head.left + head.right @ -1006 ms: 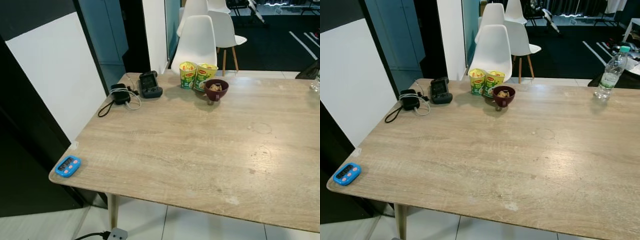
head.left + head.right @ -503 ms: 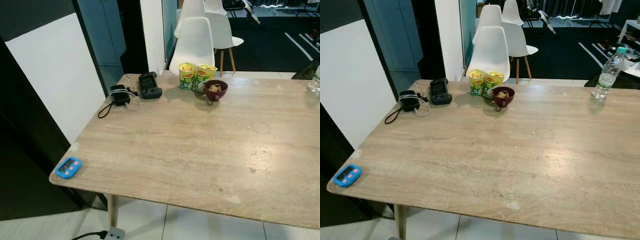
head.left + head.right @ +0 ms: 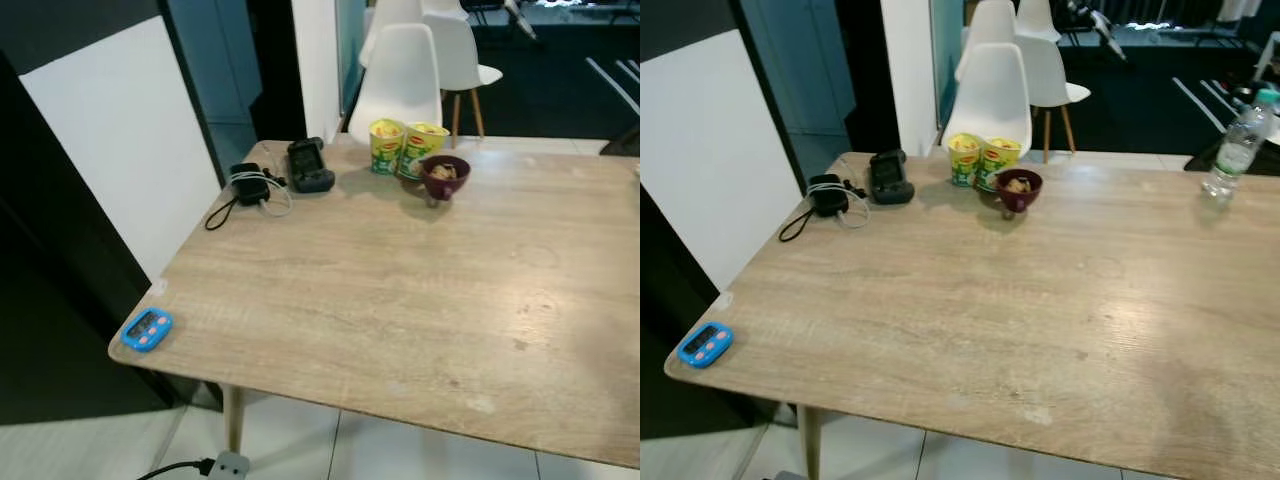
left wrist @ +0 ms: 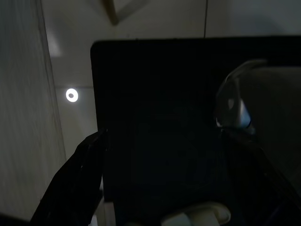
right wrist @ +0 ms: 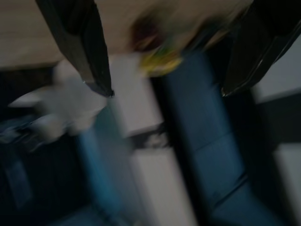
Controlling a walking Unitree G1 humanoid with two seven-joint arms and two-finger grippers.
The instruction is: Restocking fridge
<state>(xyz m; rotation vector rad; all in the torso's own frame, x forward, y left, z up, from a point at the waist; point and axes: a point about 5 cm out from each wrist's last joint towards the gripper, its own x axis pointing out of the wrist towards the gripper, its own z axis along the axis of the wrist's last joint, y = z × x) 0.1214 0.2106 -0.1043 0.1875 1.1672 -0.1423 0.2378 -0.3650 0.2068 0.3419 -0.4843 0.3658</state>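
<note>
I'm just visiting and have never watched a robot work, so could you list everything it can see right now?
Table: one, light wood, fills the foreground.
Noodle cups: two, yellow and green, side by side at the far edge.
Bowl: one, dark red, food inside, just in front of the cups.
Black device: one, far left part of the table.
Charger with cable: one, black with a white cord, left of that device.
Timer: one, blue with pink buttons, near left corner.
Water bottle: one, clear, far right edge.
Chairs: white, behind the table.
Right gripper: black fingers apart, blurred.
Left gripper: black, in deep shade.
</note>
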